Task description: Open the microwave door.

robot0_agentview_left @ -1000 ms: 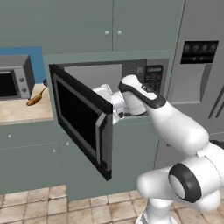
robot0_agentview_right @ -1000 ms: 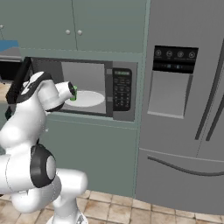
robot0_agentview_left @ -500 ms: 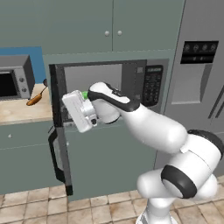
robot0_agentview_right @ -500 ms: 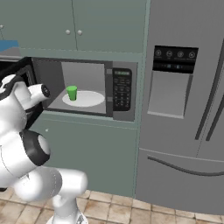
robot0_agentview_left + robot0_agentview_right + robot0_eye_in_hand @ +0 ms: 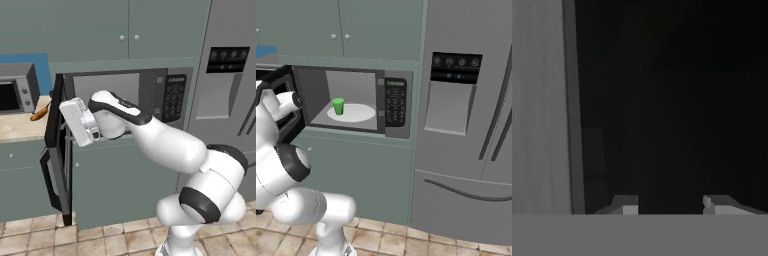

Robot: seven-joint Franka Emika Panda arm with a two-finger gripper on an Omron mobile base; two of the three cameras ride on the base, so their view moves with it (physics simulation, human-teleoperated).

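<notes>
Teal flat-fronted upper cabinet doors with small round pale knobs run across the top of the wall, and matching teal lower cabinet fronts sit underneath. Off to the right stands a tall grey stainless-look refrigerator, with a black control strip and recessed dispenser bay plus curved bar handles. Down low there's beige square floor tile with pale grout. Far left, a pale speckled countertop carries a small grey toaster oven, with a blue wall patch behind it. Light is even and soft throughout
</notes>
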